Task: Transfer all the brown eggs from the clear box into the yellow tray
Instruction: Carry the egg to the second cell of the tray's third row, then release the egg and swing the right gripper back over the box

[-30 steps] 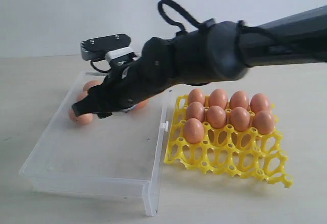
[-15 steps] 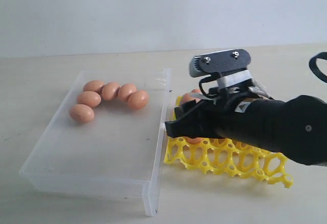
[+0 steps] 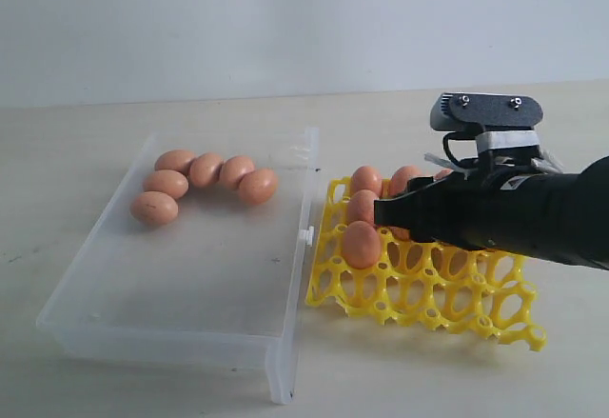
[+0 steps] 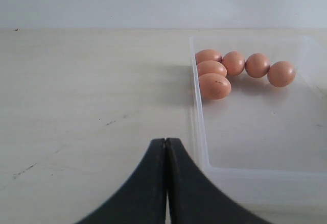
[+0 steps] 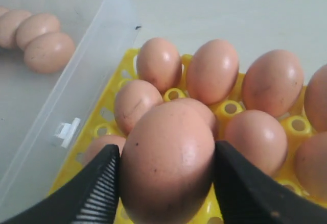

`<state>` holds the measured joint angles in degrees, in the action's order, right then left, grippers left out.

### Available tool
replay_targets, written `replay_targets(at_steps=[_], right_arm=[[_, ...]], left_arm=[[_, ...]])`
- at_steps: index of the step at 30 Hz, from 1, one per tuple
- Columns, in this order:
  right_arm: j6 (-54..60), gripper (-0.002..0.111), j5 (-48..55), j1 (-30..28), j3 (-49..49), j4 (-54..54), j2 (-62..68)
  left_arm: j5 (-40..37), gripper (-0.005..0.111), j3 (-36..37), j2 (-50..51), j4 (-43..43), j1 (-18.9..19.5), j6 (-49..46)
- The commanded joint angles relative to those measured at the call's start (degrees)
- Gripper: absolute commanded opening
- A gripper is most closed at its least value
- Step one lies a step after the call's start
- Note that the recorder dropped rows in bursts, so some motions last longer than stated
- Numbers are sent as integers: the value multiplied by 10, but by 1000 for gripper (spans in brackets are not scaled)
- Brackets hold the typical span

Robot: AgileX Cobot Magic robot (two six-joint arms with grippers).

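Note:
My right gripper [image 5: 167,175] is shut on a brown egg [image 5: 168,152] and holds it just above the yellow tray [image 5: 230,109], over cups near the tray's middle. Several brown eggs [image 3: 362,245] sit in the tray's [image 3: 428,304] far rows and left side. In the exterior view the right gripper [image 3: 381,213] reaches across the tray from the right and hides the held egg. Several more brown eggs [image 3: 205,170] lie bunched in the far left corner of the clear box [image 3: 171,332]. My left gripper [image 4: 166,142] is shut on nothing, outside the box wall [image 4: 196,117].
The clear box's small white latch [image 3: 306,236] faces the tray's left edge. The box's near half holds no eggs. The tray's front rows are open cups [image 3: 457,318]. A pale wall stands behind the table.
My right arm has swung from over the clear box rightward to above the yellow tray, carrying an egg. The eggs left in the box have not moved.

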<state>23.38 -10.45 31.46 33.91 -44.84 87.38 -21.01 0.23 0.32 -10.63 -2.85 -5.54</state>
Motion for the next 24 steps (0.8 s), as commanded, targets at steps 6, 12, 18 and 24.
replay_targets(at_steps=[6, 12, 18, 24], right_arm=[[-26, 0, 35, -23, -1, 49, 21], [-27, 0, 32, -23, -1, 57, 44], [-35, 0, 23, -22, -1, 68, 44], [-64, 0, 30, -21, -1, 98, 42]], left_arm=[[2, 0, -2, -3, -1, 1, -1], [2, 0, -2, -3, -1, 1, -1], [2, 0, -2, -3, -1, 1, -1], [2, 0, -2, -3, -1, 1, -1]])
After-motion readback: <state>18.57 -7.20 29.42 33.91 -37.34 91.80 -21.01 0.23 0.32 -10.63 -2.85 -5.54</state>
